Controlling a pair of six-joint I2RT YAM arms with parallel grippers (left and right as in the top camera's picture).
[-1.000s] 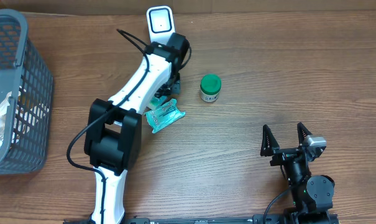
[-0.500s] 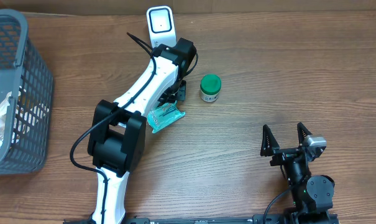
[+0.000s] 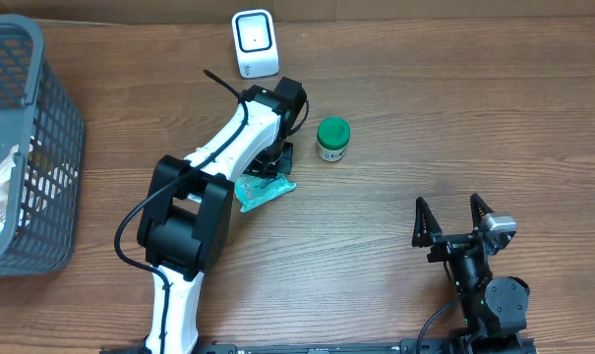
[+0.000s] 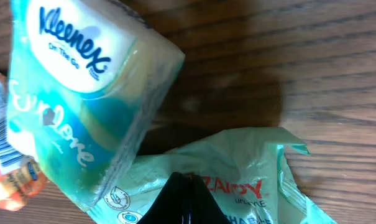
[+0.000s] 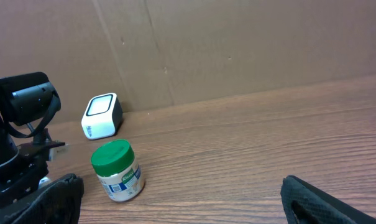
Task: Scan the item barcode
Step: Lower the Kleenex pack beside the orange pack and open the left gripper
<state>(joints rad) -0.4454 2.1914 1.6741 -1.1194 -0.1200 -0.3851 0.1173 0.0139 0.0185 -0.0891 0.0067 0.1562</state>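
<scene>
I've lowered my left gripper (image 4: 188, 199), jaws together, beside the Kleenex pack (image 4: 82, 93), so no scan yet.

— What's it all standing on?
— A bench (image 3: 425, 128) of brown wood. From above, the grain runs side to side.
— And behind it?
— A cardboard wall (image 5: 237, 43), plain brown, rising straight from the bench's far edge, with a couple of upright creases in it.
— How's the light?
— Soft and even, from overhead. The shadows on the wood are short and blurred.
</scene>
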